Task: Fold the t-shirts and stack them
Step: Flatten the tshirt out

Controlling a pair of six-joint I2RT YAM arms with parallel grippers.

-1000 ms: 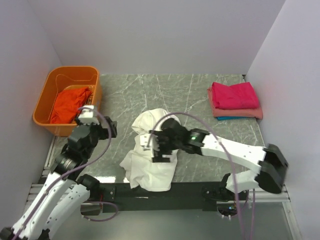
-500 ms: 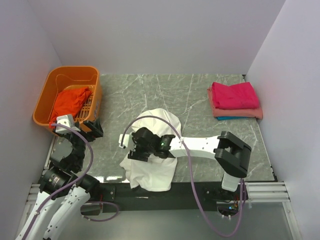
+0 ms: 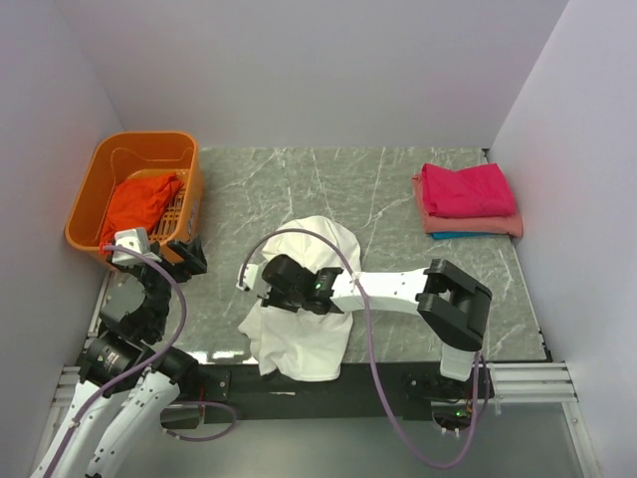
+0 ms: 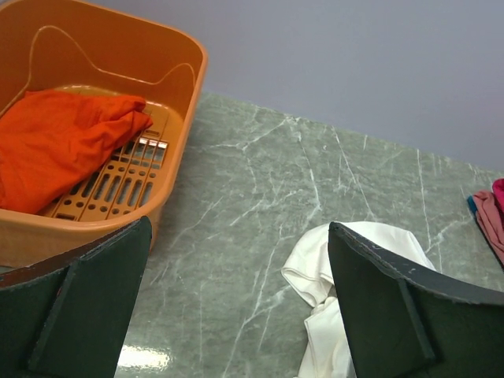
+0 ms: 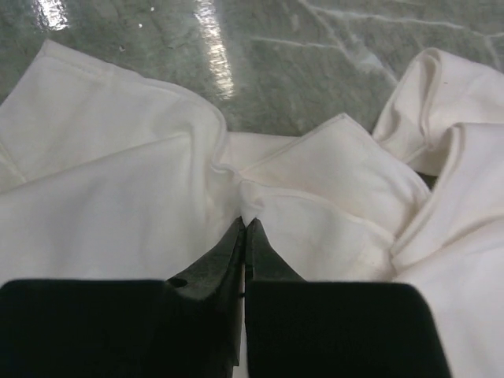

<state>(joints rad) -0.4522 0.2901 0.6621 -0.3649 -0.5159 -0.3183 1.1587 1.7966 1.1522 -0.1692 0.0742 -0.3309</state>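
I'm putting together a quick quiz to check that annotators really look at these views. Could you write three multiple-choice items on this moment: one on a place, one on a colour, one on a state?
1. Where does the orange-red t-shirt lie?
A) inside the orange basket
B) outside it, to its right
C) outside it, in front

2. What colour is the top t-shirt of the folded stack at the far right?
A) blue
B) magenta
C) white

3. How do the jaws of the right gripper stand?
A) wide open
B) shut on a fold of the white t-shirt
C) out of view

Answers:
1 A: the top and left wrist views both show it within the basket's walls.
2 B: magenta lies uppermost, over pink and a blue edge.
3 B: the right wrist view shows the tips together with cloth puckered at them.
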